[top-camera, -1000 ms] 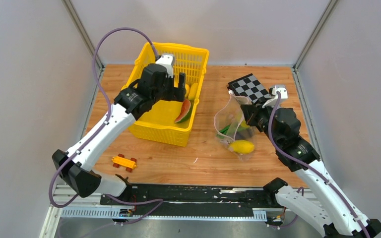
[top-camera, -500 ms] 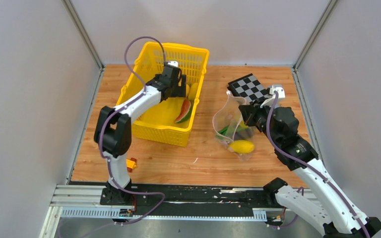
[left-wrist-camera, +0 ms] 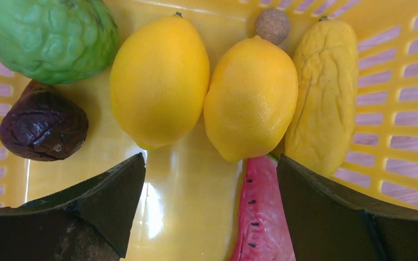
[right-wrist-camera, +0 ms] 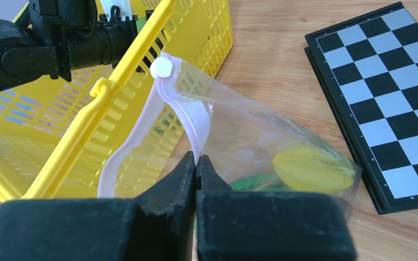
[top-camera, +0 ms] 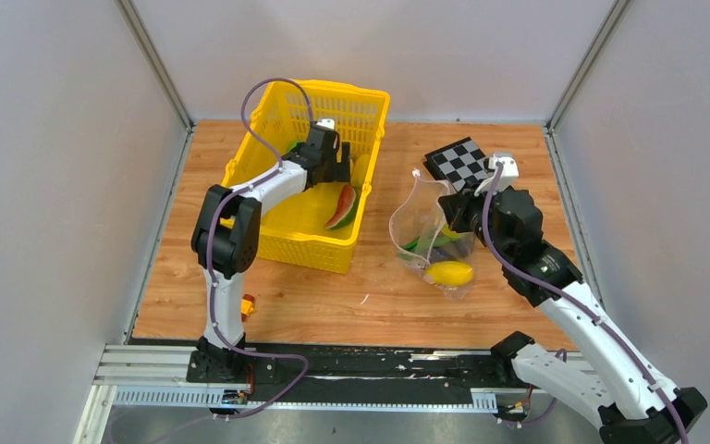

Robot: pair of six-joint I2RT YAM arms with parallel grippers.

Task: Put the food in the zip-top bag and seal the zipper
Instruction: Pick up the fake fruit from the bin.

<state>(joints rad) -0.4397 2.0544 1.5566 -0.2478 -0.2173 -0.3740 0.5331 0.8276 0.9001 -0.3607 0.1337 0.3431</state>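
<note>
Loading is partway done: the bag (top-camera: 422, 231) stands right of the basket (top-camera: 296, 248), just near the chessboard (top-camera: 467, 162), with a yellow fruit (top-camera: 450, 272) and green pods already inside. The right gripper (right-wrist-camera: 196, 162) pinches the pink zipper (right-wrist-camera: 193, 117), holding the mouth up. The left gripper (left-wrist-camera: 211, 160) hangs over the basket's far end, jaws wide, above two lemons (left-wrist-camera: 159, 79), a watermelon slice (left-wrist-camera: 262, 212) and others not yet moved. Sealing is not begun. Crinkled plastic blurs the bag's contents, and the left arm hides most of an orange toy (top-camera: 246, 305).
</note>
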